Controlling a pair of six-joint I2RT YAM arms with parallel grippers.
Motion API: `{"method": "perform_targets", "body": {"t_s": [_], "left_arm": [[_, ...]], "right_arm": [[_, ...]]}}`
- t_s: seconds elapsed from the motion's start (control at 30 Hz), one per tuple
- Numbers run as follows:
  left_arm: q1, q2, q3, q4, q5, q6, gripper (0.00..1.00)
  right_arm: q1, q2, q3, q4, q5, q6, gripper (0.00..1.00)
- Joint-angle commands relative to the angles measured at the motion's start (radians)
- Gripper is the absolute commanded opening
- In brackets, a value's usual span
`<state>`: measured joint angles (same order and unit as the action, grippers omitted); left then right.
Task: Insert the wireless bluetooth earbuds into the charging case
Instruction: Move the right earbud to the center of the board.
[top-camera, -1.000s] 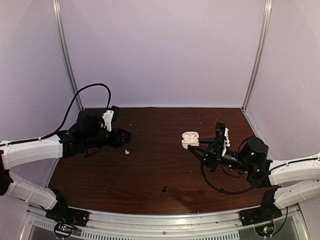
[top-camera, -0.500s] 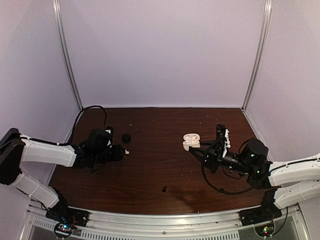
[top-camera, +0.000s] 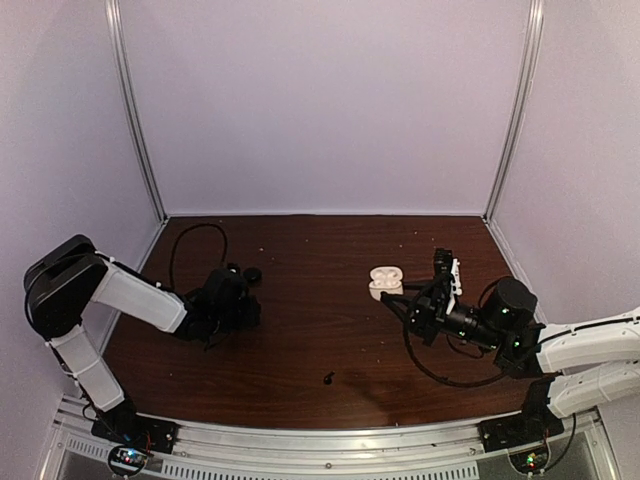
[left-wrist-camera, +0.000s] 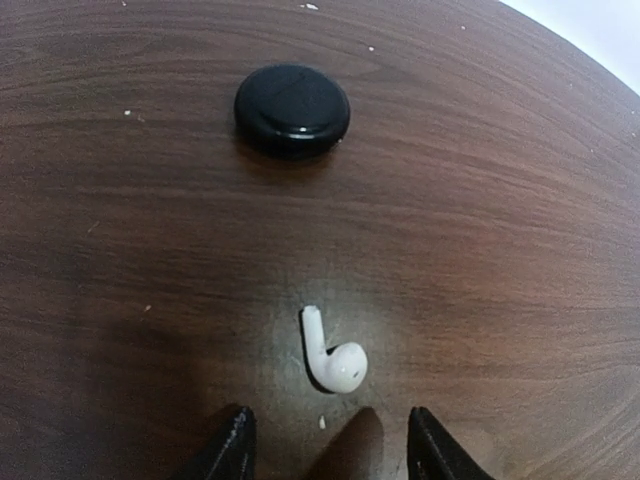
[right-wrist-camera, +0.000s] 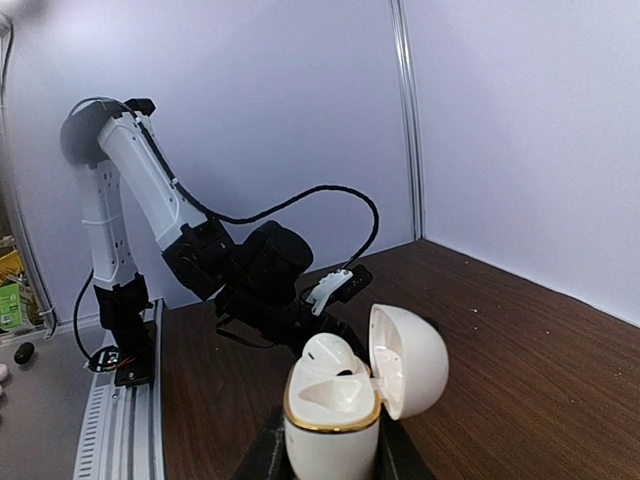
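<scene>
Dark brown wooden table, viewed remotely through my three cameras.

Left gripper: I see only two dark fingertips, cut off by the lower edge of the wrist view and spread apart. Overhead, it hides the loose bud.

Right gripper: its fingers are mostly hidden behind the glossy white egg-shaped charging case, pinching its base at bottom centre. The lid is swung open rightward and one seated white bud is inside.

Round black closed case, upper centre.

Glossy white short-stemmed earbud lies on the table just ahead of the left fingertips.

Tiny black bud, lower centre overhead; I cannot make out detail.
</scene>
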<state>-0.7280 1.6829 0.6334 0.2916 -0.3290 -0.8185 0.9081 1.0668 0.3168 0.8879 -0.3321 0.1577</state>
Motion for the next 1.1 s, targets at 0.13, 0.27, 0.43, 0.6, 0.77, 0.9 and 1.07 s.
{"method": "perform_targets", "body": {"t_s": [0.13,0.27,0.43,0.6,0.77,0.9,1.07], "left_arm": [[-0.007,0.091,0.083,0.062,-0.053,-0.019,0.52],[-0.008,0.127,0.100,0.048,-0.059,-0.013,0.47],[-0.008,0.161,0.107,0.069,-0.025,0.032,0.35],[-0.010,0.187,0.112,0.096,0.057,0.103,0.24],[-0.034,0.200,0.116,0.141,0.172,0.205,0.22],[-0.072,0.212,0.132,0.182,0.311,0.329,0.21],[-0.114,0.227,0.170,0.177,0.516,0.498,0.21]], "right_arm": [[-0.015,-0.019,-0.014,0.039,0.000,0.007,0.00],[-0.023,-0.027,-0.017,0.034,-0.003,0.005,0.00],[-0.030,-0.037,-0.022,0.028,-0.005,0.003,0.00],[-0.034,-0.049,-0.026,0.023,-0.005,0.003,0.00],[-0.035,-0.065,-0.030,0.011,-0.005,0.002,0.00],[-0.035,-0.078,-0.031,0.000,-0.004,0.001,0.00],[-0.035,-0.095,-0.032,-0.014,-0.003,0.001,0.00]]}}
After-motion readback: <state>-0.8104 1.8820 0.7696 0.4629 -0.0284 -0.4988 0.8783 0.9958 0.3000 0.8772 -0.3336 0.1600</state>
